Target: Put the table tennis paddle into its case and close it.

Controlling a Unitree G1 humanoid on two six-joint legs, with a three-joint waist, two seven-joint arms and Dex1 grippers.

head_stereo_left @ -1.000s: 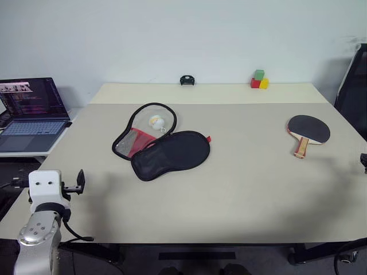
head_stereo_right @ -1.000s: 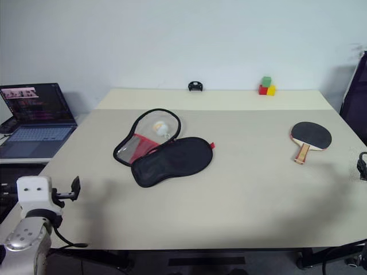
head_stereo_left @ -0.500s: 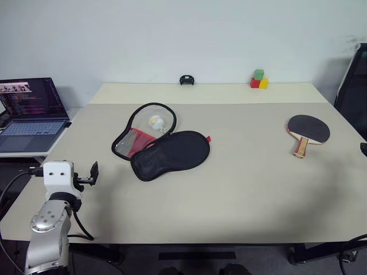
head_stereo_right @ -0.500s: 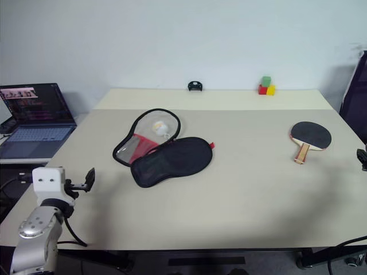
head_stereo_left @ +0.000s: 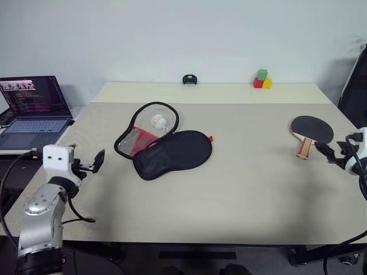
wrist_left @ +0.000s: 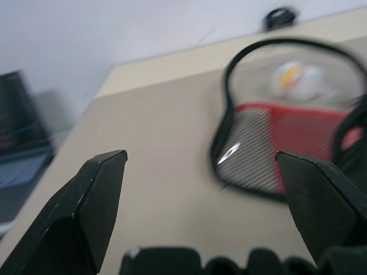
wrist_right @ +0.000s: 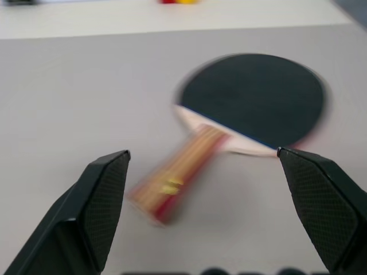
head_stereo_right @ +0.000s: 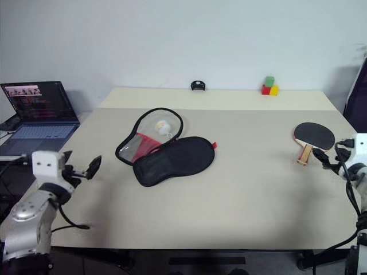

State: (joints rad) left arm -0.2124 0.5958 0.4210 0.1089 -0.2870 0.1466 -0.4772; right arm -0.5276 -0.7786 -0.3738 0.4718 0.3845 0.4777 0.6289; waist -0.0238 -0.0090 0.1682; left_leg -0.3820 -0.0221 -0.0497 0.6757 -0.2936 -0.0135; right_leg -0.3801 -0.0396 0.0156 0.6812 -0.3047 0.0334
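Note:
The table tennis paddle point(head_stereo_left: 309, 129) lies flat at the table's right side, black face up, with its wooden handle point(wrist_right: 180, 175) pointing toward me. The case point(head_stereo_left: 172, 151) lies unzipped left of centre. Its black flap is folded open, showing the red mesh panel point(wrist_left: 287, 137) and a white-yellow ball charm point(head_stereo_left: 156, 120). My left gripper point(head_stereo_left: 95, 162) hovers open and empty over the table's left edge, aimed at the case. My right gripper point(head_stereo_left: 324, 151) hovers open and empty just near of the paddle's handle, aimed at it.
An open laptop point(head_stereo_left: 31, 112) sits on a side surface to the left. Red, green and yellow blocks point(head_stereo_left: 261, 80) and a small black object point(head_stereo_left: 190, 79) stand along the table's back edge. A dark chair point(head_stereo_left: 356, 86) stands beyond the right edge.
My right gripper has swung in from the right edge to just short of the paddle's handle. My left gripper has risen and moved forward toward the case. Both stay open.

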